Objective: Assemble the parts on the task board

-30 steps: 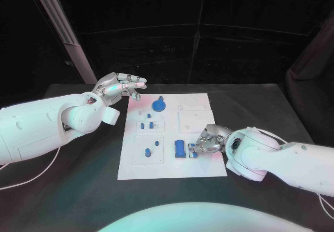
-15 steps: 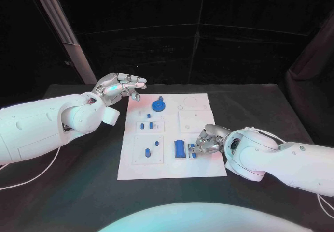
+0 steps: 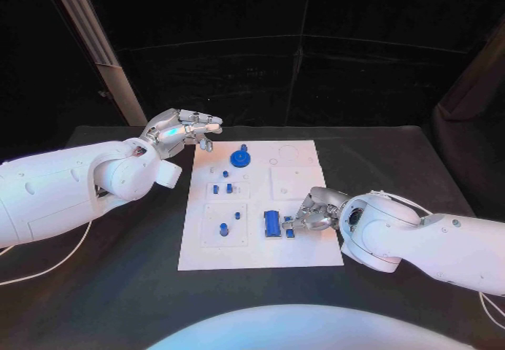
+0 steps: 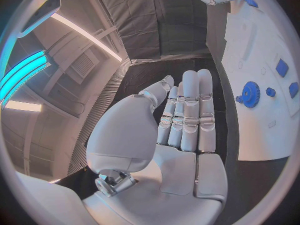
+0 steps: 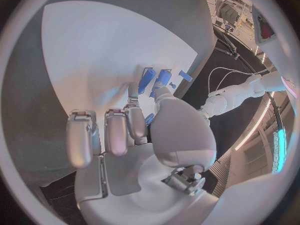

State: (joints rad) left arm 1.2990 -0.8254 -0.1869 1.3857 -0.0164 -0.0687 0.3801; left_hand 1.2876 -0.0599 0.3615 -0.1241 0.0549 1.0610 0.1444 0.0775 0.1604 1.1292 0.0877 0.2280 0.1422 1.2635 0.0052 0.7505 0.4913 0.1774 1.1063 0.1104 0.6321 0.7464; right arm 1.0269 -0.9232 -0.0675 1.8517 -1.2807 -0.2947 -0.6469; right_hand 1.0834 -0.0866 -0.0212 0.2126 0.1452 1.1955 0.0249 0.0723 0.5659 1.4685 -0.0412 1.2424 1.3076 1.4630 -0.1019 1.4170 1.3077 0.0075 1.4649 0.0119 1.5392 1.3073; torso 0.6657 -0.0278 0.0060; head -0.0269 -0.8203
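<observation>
Several blue parts are sitting on the task board [image 3: 305, 251], so assembly is looking partly done at best: a blue gear [image 3: 241, 158] at the far end, small pegs [image 3: 222, 189] in the middle panel, another blue piece [image 3: 223, 230] in the near-left panel. A long blue block [image 3: 271, 222] is lying near the board's near edge, long axis running near-to-far, ends pointing toward the robot and away.

Right hand [image 3: 311, 211] is working just beside that block, thumb and a finger closing on a small blue piece [image 5: 149, 118]; whether it's fully gripped or only touched, cannot tell. That piece probably still needs seating.

Left hand [image 3: 181, 130] is hovering off the board's far-left corner, holding nothing, fingers straight and together in the wrist view. Far-right panels are looking unfilled, so plenty is left.
</observation>
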